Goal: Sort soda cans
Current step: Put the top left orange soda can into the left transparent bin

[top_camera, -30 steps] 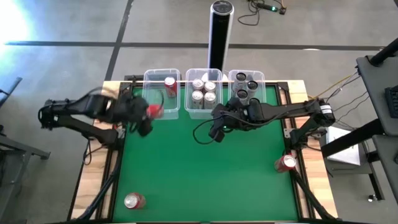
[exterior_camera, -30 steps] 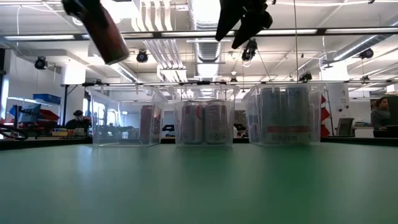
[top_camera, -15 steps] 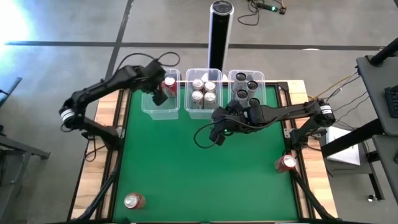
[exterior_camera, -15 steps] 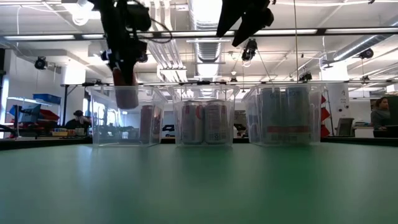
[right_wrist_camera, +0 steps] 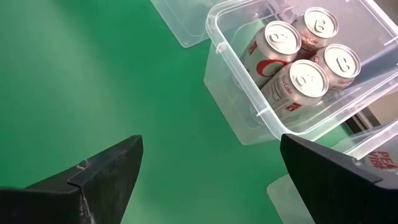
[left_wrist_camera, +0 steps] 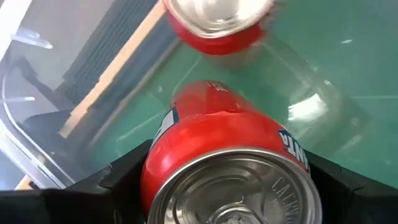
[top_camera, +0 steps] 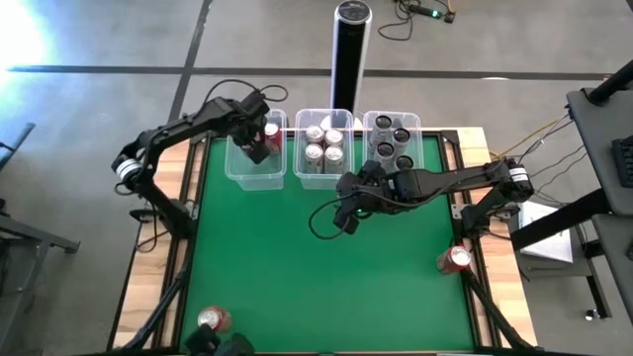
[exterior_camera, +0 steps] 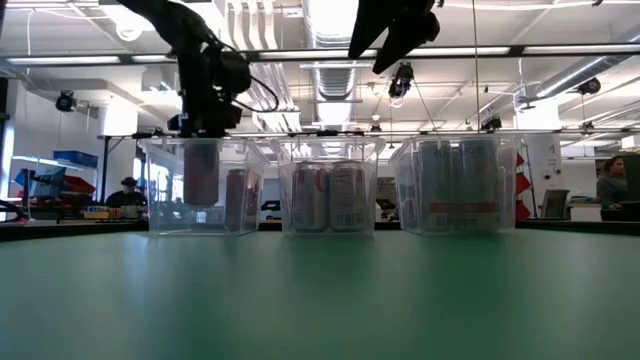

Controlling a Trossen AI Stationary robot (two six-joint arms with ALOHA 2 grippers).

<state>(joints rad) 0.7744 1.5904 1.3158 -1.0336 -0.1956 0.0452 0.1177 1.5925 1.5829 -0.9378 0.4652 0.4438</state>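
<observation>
Green felt covers the surface (top_camera: 316, 267), with three clear tubs along its far edge. Left pincer (top_camera: 254, 146) pinches a red can (left_wrist_camera: 227, 162) upright inside the left tub (top_camera: 237, 170), just beside another red can (top_camera: 270, 133). Right pincer (top_camera: 348, 216) hangs spread over the middle of the surface. Two more red cans lie loose: one at the near left corner (top_camera: 212, 319), one by the right edge (top_camera: 454, 260).
</observation>
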